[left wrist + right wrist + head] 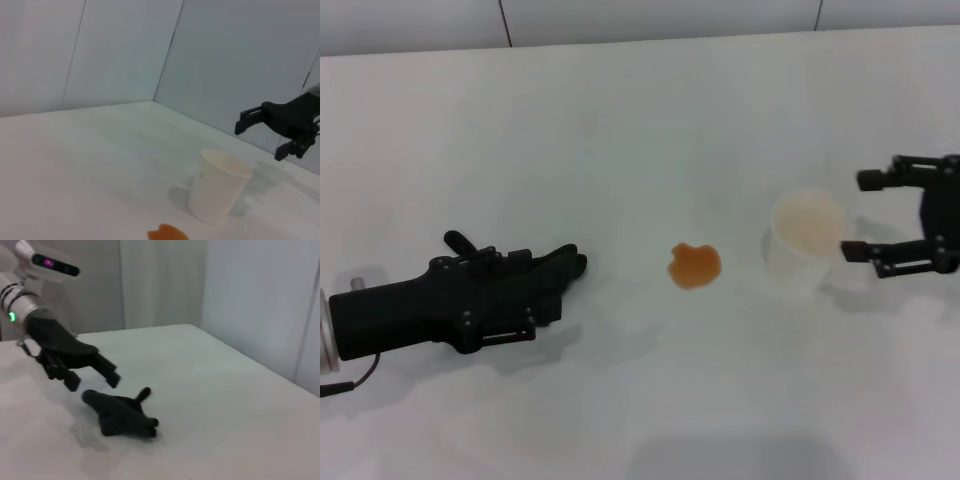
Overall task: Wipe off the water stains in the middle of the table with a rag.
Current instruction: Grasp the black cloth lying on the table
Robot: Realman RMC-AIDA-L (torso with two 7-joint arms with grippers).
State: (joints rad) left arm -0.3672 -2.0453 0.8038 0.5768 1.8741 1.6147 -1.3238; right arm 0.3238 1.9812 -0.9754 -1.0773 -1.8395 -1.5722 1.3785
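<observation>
The water stain (694, 265) is a small orange lobed blob in the middle of the white table (620, 130); it also shows in the left wrist view (167, 233). The black rag (563, 266) lies on the table left of the stain, partly hidden under my left gripper (532, 292). In the right wrist view the left gripper (92, 382) hovers open just above the rag (120, 417), not touching it. My right gripper (860, 215) is open and empty at the right, beside a paper cup; it also shows in the left wrist view (265, 132).
A white paper cup (806, 242) stands upright right of the stain, between the stain and the right gripper; it also shows in the left wrist view (217, 185). A wall runs along the table's far edge.
</observation>
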